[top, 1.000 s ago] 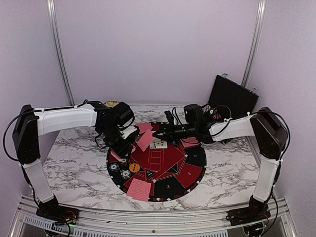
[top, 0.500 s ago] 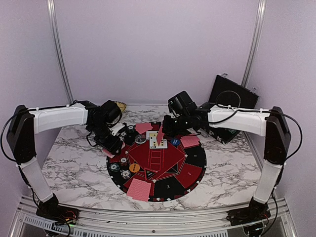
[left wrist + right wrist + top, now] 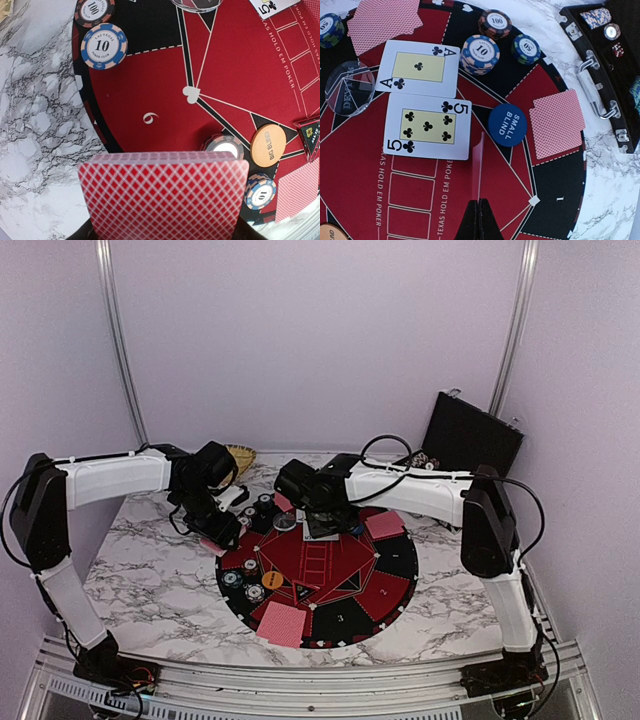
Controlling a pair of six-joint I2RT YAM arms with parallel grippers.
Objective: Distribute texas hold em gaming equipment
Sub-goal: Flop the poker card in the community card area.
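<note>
Change over the last second: the two arms, which were close together over the left-centre part of the mat (image 3: 392, 592) with the right gripper (image 3: 479, 207) already holding a card clear of the deck (image 3: 165, 195), are now apart. The left gripper (image 3: 218, 532) is back at the mat's left rim, partly over the worktop (image 3: 150, 580). Its jaws are clamped on the deck, whose red lattice back fills the bottom of the left wrist view; the fingers themselves are hidden behind it. The right arm has swung across to mat centre. Its jaws are pressed together on a single card (image 3: 480, 160), seen only edge-on as a thin pale-red sliver rising from the fingertips, so its face cannot be read. That card hangs above the mat just right of the five of clubs (image 3: 429, 126), which lies face-up touching the ace of clubs (image 3: 417, 67); the small-blind disc (image 3: 507, 125) sits just beyond the sliver. Whether the card's lower edge touches the mat yet cannot be told. Reading: one card has come off the deck and reached the community area, so two board cards are down and a third is in hand. Chips (image 3: 481, 52) and a face-down pair (image 3: 556, 122) already sit at the seats. Judged next need: lay this card flat beside the five without nudging it or the blue disc.
</note>
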